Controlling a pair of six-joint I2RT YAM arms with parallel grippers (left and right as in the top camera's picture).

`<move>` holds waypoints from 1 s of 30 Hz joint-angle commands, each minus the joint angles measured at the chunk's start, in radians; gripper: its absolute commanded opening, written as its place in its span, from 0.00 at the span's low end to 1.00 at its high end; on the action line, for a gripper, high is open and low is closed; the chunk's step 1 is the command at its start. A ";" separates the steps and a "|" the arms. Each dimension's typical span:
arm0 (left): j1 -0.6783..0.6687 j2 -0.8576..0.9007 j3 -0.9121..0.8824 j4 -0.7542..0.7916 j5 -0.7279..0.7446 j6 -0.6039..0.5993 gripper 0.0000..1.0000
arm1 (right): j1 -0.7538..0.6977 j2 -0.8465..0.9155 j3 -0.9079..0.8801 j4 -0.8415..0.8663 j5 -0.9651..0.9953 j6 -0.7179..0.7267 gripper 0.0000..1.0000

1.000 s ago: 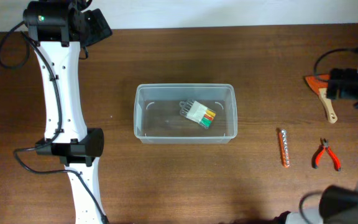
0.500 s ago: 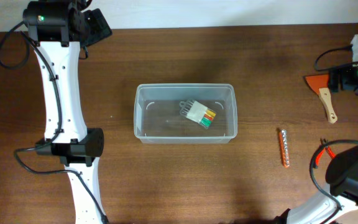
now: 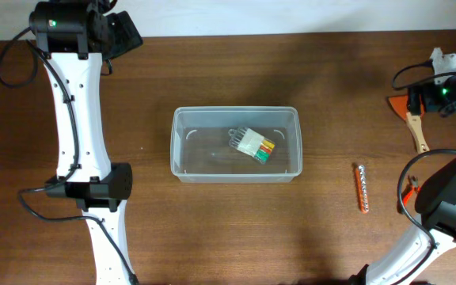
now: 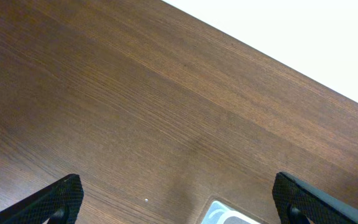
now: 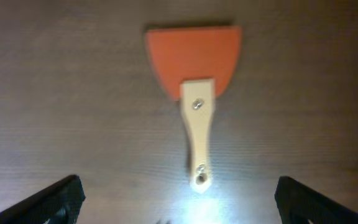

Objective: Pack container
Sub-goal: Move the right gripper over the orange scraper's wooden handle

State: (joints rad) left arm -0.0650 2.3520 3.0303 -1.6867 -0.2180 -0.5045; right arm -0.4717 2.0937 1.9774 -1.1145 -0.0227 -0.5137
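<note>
The clear plastic container (image 3: 204, 154) stands at the table's middle in the overhead view, holding a small white tool set with coloured ends (image 3: 254, 145). One corner of the container shows in the left wrist view (image 4: 224, 215). A scraper with an orange blade and wooden handle (image 3: 416, 123) lies at the far right. My right gripper (image 3: 440, 92) hovers over the scraper (image 5: 196, 118), fingers wide open and empty (image 5: 179, 202). My left gripper (image 3: 122, 33) is at the back left, open and empty (image 4: 179, 202), above bare table.
An orange-red bit bar (image 3: 362, 188) lies right of the container. Red-handled pliers (image 3: 407, 192) lie beyond it, partly hidden behind my right arm (image 3: 446, 198). My left arm (image 3: 81, 119) runs along the left side.
My right gripper has moved back and slightly left, over the scraper. The right arm's elbow has swung up into view and now covers part of the pliers. The left arm has not moved.
</note>
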 commanded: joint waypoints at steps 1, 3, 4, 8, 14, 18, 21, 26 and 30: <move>0.002 -0.024 0.011 0.000 -0.008 0.009 0.99 | -0.005 0.011 0.000 0.051 0.036 -0.040 0.99; 0.002 -0.024 0.011 0.000 -0.008 0.009 0.99 | -0.005 0.012 0.000 0.069 0.034 -0.040 0.99; 0.002 -0.024 0.011 -0.001 -0.008 0.009 0.99 | -0.005 0.014 0.000 0.076 0.034 -0.040 0.99; 0.002 -0.024 0.011 -0.001 -0.008 0.009 0.99 | -0.005 0.035 0.000 0.063 0.012 -0.040 0.99; 0.002 -0.024 0.011 0.000 -0.008 0.009 0.99 | -0.005 0.087 0.000 0.033 0.009 -0.042 0.99; 0.002 -0.024 0.011 -0.001 -0.008 0.009 0.99 | -0.010 0.116 0.000 0.017 0.021 -0.056 0.99; 0.002 -0.024 0.011 -0.001 -0.008 0.009 0.99 | -0.026 0.139 0.000 0.007 0.043 -0.059 0.99; 0.002 -0.024 0.011 -0.001 -0.008 0.009 0.99 | -0.056 0.175 0.000 0.003 0.042 -0.055 0.99; 0.002 -0.024 0.011 -0.001 -0.007 0.009 0.99 | -0.059 0.200 0.000 0.004 0.034 -0.055 0.99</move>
State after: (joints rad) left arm -0.0650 2.3520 3.0303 -1.6867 -0.2176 -0.5045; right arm -0.5270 2.2707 1.9774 -1.1076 0.0040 -0.5613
